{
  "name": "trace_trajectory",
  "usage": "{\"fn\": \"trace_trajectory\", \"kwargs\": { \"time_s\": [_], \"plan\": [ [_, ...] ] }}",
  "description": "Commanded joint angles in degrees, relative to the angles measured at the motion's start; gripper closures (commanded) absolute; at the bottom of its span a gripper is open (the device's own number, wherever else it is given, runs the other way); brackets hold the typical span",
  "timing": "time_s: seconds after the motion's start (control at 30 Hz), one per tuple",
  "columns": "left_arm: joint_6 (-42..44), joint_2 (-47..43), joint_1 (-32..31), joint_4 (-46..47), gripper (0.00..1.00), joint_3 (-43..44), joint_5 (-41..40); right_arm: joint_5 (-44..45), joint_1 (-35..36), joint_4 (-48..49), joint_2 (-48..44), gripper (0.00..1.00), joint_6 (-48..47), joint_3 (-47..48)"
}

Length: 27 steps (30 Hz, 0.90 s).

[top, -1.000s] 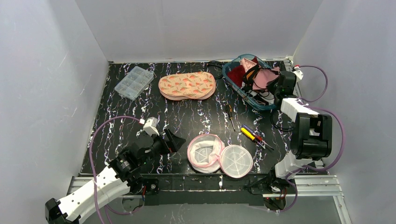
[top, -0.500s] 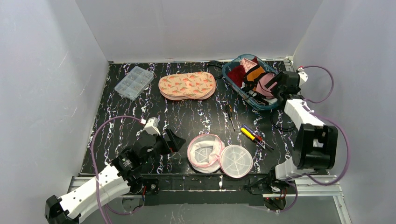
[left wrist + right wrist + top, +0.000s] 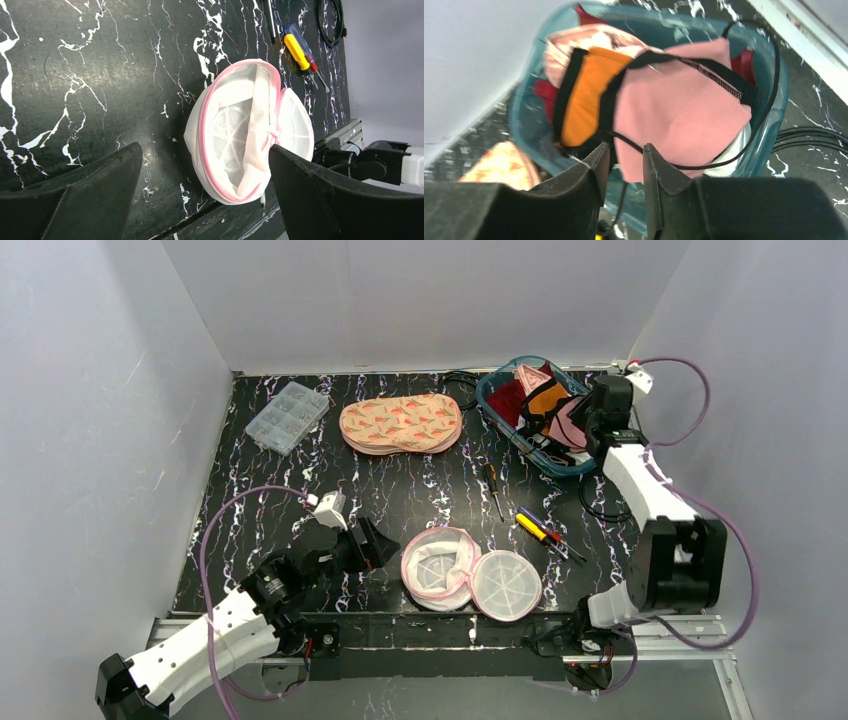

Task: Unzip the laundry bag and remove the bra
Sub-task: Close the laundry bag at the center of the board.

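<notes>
The mesh laundry bag (image 3: 470, 580) lay unzipped at the near edge of the tabletop (image 3: 420, 490), its two halves spread and apparently empty. A pink and orange bra (image 3: 674, 110) lay atop the clothes in the teal basket (image 3: 664, 22), far right. The right end effector (image 3: 624, 150) hovered over it, jaws narrowly parted, gripping nothing visible. The left end effector (image 3: 372, 545) stood wide and empty beside the bag. Both steps looked done.

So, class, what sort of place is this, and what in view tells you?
Most likely a robotics lab test cell, not a laundry room: plain white panel walls box in a black marble-patterned table, and a yellow-handled screwdriver lies near a pink-trimmed white mesh laundry bag.
</notes>
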Motion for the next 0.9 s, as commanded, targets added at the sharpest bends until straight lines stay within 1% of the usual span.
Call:
{"fn": "trace_trajectory", "kwargs": {
  "time_s": [0.0, 0.23, 0.3, 0.33, 0.37, 0.43, 0.5, 0.53, 0.6, 0.7, 0.8, 0.87],
  "plan": [
    [1.08, 1.37, 0.24, 0.28, 0.06, 2.01, 2.84, 0.70, -0.73, 0.47, 6.92, 0.63, -2.51, 1.51],
    [4.02, 5.12, 0.19, 0.84, 0.06, 3.27, 6.52, 0.97, -1.04, 2.21, 12.19, 0.60, -3.93, 0.83],
    [4.60, 7.55, 0.25, 0.21, 0.06, 4.15, 6.98, 0.39, -1.12, 2.63, 11.31, 0.56, -3.58, 0.37],
    [4.89, 8.57, 0.23, -0.30, 0.06, 4.58, 6.98, -0.17, -1.16, 2.83, 10.05, 0.51, -3.30, -0.08],
    [5.19, 9.45, 0.26, -0.78, 0.06, 4.99, 8.30, -0.89, -1.06, 2.83, 8.39, 0.46, -2.94, -0.18],
    [6.46, 11.39, 0.24, -1.81, 0.06, 6.12, 7.88, -1.08, -0.21, 2.23, 4.59, 0.36, -2.14, 0.21],
    [8.69, 13.75, 0.18, -3.89, 0.07, 8.30, 6.19, 0.79, 2.26, -0.12, 0.22, 0.29, -2.45, 1.15],
    [10.08, 15.10, 0.21, -5.13, 0.07, 10.12, 4.93, 1.68, 3.94, -1.52, -3.21, 0.28, -2.77, 1.29],
    [12.61, 18.32, 0.21, -7.43, 0.08, 13.06, 3.41, 3.34, 7.70, -4.52, -9.01, 0.26, -3.14, 0.42],
    [15.50, 22.91, 0.23, -9.57, 0.11, 16.84, 2.91, 2.32, 14.79, -9.70, -18.29, 0.27, -2.37, -3.89],
    [17.97, 26.73, 0.21, -9.61, 0.14, 18.96, 5.58, 0.11, 21.09, -17.38, -25.37, 0.30, -1.47, -9.26],
    [19.02, 28.94, 0.22, -8.74, 0.16, 19.35, 6.91, -2.74, 22.97, -23.66, -27.97, 0.30, -1.10, -12.86]
  ]
}}
